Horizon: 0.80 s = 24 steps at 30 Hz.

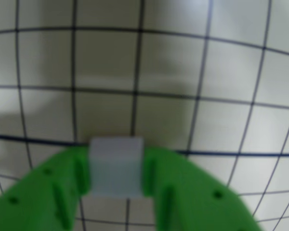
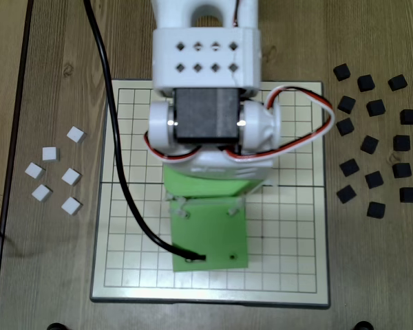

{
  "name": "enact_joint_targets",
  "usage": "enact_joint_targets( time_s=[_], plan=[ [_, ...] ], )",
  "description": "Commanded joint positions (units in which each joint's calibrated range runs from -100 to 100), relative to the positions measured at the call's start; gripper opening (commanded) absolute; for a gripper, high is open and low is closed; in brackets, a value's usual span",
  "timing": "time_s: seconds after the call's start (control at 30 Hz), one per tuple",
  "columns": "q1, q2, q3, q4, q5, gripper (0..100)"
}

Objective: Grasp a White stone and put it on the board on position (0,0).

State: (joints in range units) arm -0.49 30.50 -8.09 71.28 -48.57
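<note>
In the wrist view, my green gripper (image 1: 116,169) is shut on a white cube stone (image 1: 116,166), held above the grid board (image 1: 192,72). In the fixed view, the arm and its green gripper body (image 2: 208,227) hang over the middle of the board (image 2: 289,240); the held stone and fingertips are hidden under the arm there. Several white stones (image 2: 71,177) lie on the wooden table left of the board.
Several black stones (image 2: 374,179) lie scattered on the table right of the board. A black cable (image 2: 117,158) runs down across the board's left half to the gripper. The board's squares around the arm are bare.
</note>
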Motion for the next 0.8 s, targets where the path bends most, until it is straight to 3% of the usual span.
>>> enact_joint_targets(
  time_s=[0.0, 0.77],
  plan=[
    [0.89, -2.31, -0.12, -0.71, 0.29, 6],
    [1.62, -2.31, 2.0, -1.87, 0.83, 6]
  ],
)
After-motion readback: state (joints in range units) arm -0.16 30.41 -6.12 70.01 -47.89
